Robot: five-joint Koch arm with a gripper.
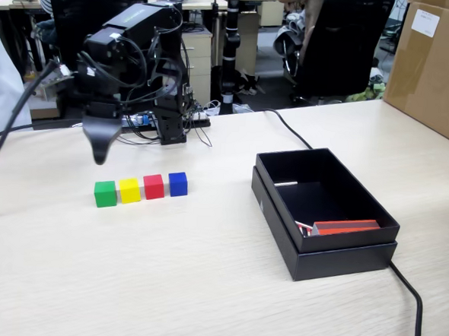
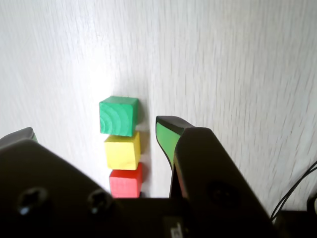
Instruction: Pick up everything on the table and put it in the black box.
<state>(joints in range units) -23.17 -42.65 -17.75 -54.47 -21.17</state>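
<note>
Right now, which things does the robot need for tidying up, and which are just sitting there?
For the job:
green cube
yellow cube
red cube
blue cube
black box
gripper, hanging above the green cube

Just lying about:
red-orange strip, inside the box
brown carton
black cable
office chairs behind the table

The four cubes are lying in one row: green cube (image 1: 105, 193), yellow cube (image 1: 129, 190), red cube (image 1: 154, 186), blue cube (image 1: 178, 183). Small side gaps are being left between them. Bare table (image 1: 203, 273) is lying open at 6 o'clock of the row. Toward 3 o'clock, the black box (image 1: 322, 254) walls are rising; a cable (image 1: 407, 293) is trailing beside it.
</note>
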